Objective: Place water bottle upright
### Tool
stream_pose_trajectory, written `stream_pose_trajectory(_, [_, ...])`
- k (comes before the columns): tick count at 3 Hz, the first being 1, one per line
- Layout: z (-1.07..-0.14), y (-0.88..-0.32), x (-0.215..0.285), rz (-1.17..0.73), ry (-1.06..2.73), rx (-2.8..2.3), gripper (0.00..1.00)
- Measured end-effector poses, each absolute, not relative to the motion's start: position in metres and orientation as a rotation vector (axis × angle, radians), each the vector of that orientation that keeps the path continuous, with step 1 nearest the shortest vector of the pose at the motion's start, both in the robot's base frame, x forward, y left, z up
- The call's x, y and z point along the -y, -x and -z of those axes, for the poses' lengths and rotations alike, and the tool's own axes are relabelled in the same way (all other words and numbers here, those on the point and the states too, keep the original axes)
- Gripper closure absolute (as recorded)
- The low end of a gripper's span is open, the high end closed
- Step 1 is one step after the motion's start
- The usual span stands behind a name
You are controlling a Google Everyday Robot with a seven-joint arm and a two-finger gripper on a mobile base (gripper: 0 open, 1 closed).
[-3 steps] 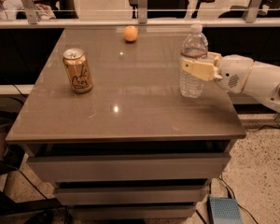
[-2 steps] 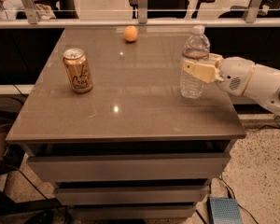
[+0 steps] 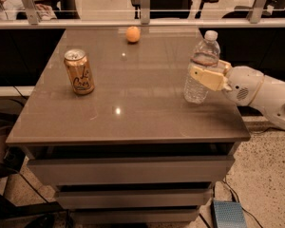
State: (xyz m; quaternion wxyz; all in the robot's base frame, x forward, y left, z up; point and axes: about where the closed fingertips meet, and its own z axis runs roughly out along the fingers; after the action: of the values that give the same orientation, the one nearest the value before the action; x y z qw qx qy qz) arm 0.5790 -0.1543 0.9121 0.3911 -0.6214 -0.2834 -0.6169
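Compared with the earlier frames, the water bottle [image 3: 196, 87] had leaned a little more, its white cap [image 3: 210, 34] displaced slightly to the right. The can and the orange sphere had not moved.

Appearance of the bottle: clear plastic, ribbed lower body, a thin pale-and-reddish band just below the shoulder, white cap on top. It stood near the desk's right edge, roughly halfway back, tilted slightly with the cap toward the right. Its base was at the desk [image 3: 133, 113] surface; whether it rested fully flat could not be determined.

Claw [image 3: 204, 72] state: clamped on the bottle at mid-height — one tan finger [image 3: 206, 77] lay across the front of the body, the other showed behind it. The white arm [image 3: 261, 91] entered from the right.

Item count:
- one water bottle
- one gold can [image 3: 79, 71], upright, at the desk's left side, well apart from the bottle
- one orange sphere [image 3: 133, 34], near the far edge
- one claw
- three drawer fronts [image 3: 128, 170] below the desktop

One blue box [image 3: 228, 215] lay on the floor — lower right.
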Motion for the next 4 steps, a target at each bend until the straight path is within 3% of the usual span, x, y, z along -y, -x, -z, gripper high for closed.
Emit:
stream_pose_trajectory(1, [-0.9092, -0.5744, 0.1551, 1.578, 1.574, 0.702, 0.82])
stream_pose_trajectory(4, [-0.9123, -0.5744, 0.1551, 1.579, 1.573, 0.701, 0.12])
